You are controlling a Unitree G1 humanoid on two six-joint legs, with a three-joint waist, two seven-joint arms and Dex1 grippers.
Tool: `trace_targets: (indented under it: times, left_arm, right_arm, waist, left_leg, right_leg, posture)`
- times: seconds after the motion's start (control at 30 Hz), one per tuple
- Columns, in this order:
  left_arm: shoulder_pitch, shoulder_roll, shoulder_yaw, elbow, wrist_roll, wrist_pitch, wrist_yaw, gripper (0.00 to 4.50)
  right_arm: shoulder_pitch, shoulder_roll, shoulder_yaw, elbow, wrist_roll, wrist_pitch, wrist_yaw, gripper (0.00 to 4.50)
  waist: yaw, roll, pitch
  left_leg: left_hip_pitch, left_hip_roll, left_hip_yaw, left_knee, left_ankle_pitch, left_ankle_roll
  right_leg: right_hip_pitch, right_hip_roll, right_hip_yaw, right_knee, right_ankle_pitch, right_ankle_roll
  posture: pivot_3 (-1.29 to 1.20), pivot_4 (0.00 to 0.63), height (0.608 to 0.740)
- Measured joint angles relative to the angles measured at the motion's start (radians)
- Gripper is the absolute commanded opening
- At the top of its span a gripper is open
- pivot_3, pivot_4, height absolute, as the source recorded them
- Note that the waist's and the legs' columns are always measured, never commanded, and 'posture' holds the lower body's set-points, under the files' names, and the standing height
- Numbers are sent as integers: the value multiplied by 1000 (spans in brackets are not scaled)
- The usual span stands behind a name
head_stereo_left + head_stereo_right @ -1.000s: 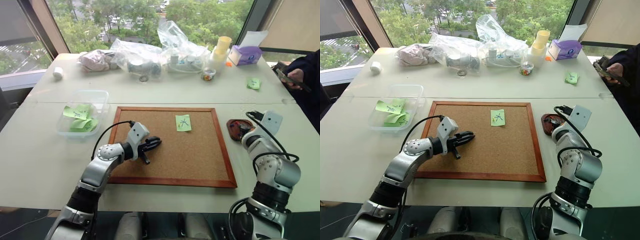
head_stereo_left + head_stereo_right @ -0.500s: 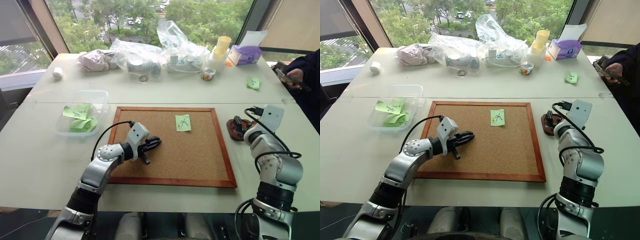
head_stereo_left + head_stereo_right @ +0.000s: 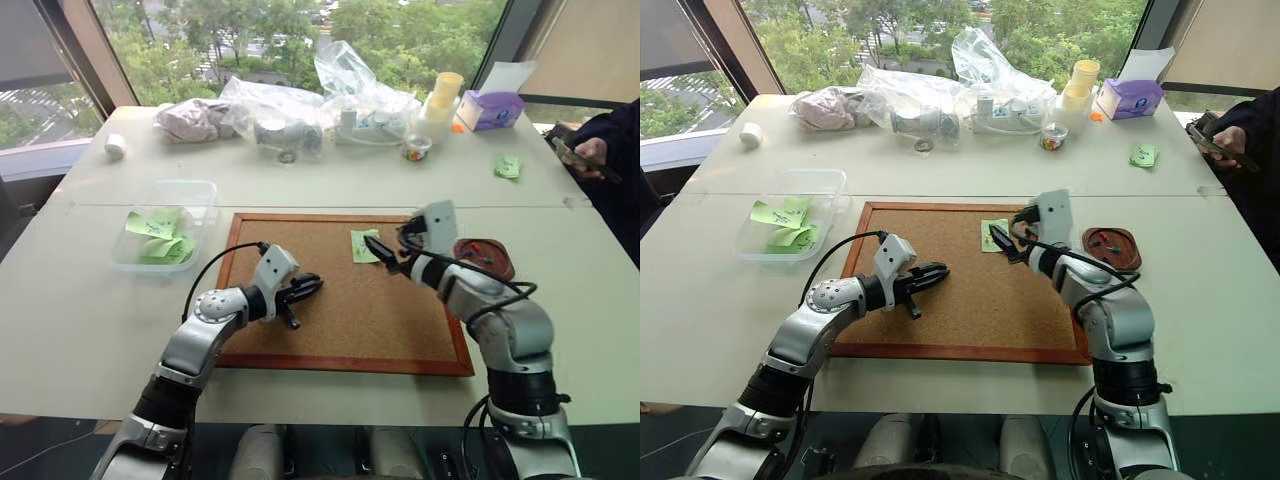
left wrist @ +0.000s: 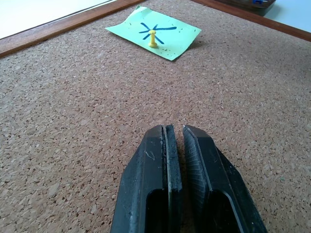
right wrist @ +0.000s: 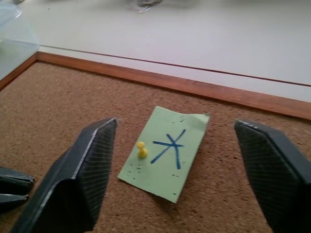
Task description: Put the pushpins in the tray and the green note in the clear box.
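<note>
Right pincer (image 5: pixel 175 170) swung over green note (image 5: pixel 167 151)

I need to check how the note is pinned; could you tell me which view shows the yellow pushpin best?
The left wrist view: the yellow pushpin stands upright on the green note. The right wrist view shows it too; in the eye views it is too small to make out.

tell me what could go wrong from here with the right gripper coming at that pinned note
1. A yellow pushpin holds the green note to the cork board; pulling the paper first could tear it.
2. The pin is tiny between the open right gripper fingers, so it may slip or fly off instead of reaching the tray.
3. The shut left gripper rests on the board nearby; the arms might crowd each other.
</note>
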State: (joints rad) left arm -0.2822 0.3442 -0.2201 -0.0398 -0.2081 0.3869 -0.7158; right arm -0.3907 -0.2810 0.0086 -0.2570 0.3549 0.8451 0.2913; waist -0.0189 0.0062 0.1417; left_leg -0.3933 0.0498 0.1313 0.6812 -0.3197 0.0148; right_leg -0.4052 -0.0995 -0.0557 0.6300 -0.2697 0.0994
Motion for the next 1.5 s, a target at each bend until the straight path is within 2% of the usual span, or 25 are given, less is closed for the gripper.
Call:
trace_targets:
  times: [0.2, 0.43, 0.47, 0.53, 0.63, 0.67, 1.07, 1.23, 1.5]
  left_arm:
    - [7, 0, 1, -5, 0, 0, 8, 600]
    - [24, 0, 2, -25, 0, 3, 28, 600]
    - [27, 1, 2, -29, 0, 6, 28, 600]
    - [31, 1, 2, -37, 0, 12, 30, 600]
    - [34, 2, 2, -44, 0, 18, 33, 600]
    - [36, 4, 2, -46, 0, 18, 33, 600]
    - [34, 8, 0, -50, 0, 19, 27, 600]
    - [32, 10, -3, -44, 1, 18, 26, 600]
    - [21, 9, -1, -36, 0, 18, 22, 600]
  right_arm:
    - [-17, 5, 110, 87, -71, -97, 41, 3241]
    - [-34, 32, 131, 214, -124, -181, 51, 3241]
    - [-35, 36, 130, 225, -129, -190, 51, 2705]
    - [-35, 38, 130, 230, -136, -201, 52, 2054]
    - [-35, 40, 129, 238, -145, -213, 56, 379]
    - [-35, 40, 122, 240, -148, -215, 54, 61]
    - [-17, 22, 108, 177, -152, -174, 69, 19]
    - [-53, -11, 13, -32, -94, -114, 68, 19]
    - [27, -25, -140, -157, -1, 29, 28, 19]
  waist:
    - [0, 0, 0]
    - [-1, 0, 0]
    - [-2, 0, 0]
    - [-2, 0, 0]
    - [-3, 0, 0]
    - [-3, 0, 0]
    - [-1, 0, 1]
    - [0, -1, 0]
    - [1, -2, -1]
  left_leg:
    - [0, 0, 0, 0, 0, 0]
    - [0, 0, 0, 0, 0, 0]
    - [0, 0, 0, 0, 0, -1]
    - [0, 0, 0, 0, 0, -1]
    - [0, 1, 0, 0, 0, -1]
    - [0, 1, 0, 0, 1, -1]
    - [-2, 1, 0, 0, 1, -2]
    - [-2, 0, 0, 0, 1, -2]
    - [-1, 0, 0, 0, 0, -1]
  right_leg:
    - [0, 0, 0, 0, 0, 0]
    - [0, 0, 0, 0, 1, 2]
    - [0, 0, 0, 0, 1, 2]
    - [0, 0, 0, 0, 1, 2]
    - [0, 0, 0, 0, 1, 2]
    - [0, 0, 0, 0, 1, 2]
    - [-3, 0, 0, 0, 1, 1]
    - [-3, -1, 0, 0, 1, 2]
    - [-2, -3, 0, 0, 0, -1]
  posture:
    - [0, 150, 740]
    - [0, 150, 740]
    - [0, 150, 740]
    - [0, 150, 740]
    - [0, 150, 740]
    - [0, 150, 740]
    - [0, 150, 740]
    - [0, 150, 740]
    - [0, 150, 740]
